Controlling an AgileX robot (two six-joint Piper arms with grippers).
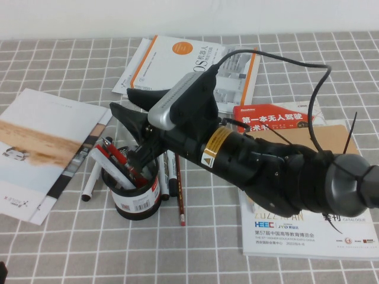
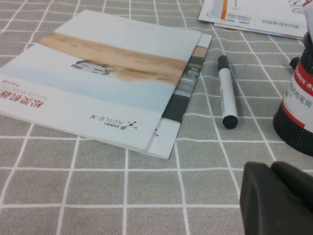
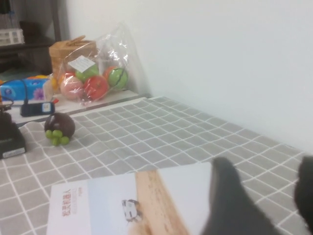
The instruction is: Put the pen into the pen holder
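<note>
The black mesh pen holder [image 1: 137,192] stands left of the table's middle, with a barcode sticker and a red label; its side also shows in the left wrist view [image 2: 296,110]. A thin pale grey-white pen [image 1: 109,168] leans inside it among red-bodied pens, its upper end sticking out to the left. My right gripper [image 1: 122,100] hovers just above and behind the holder, open and empty; the right wrist view [image 3: 266,196] shows nothing between its fingers. My left gripper [image 2: 279,196] is parked low at the near left, shut and empty.
A white marker with a black cap [image 1: 92,177] lies left of the holder. Two markers [image 1: 169,171] and a dark red pencil [image 1: 179,192] lie to its right. A brochure [image 1: 41,148] lies at the left, with books behind [image 1: 177,56] and to the right [image 1: 296,228].
</note>
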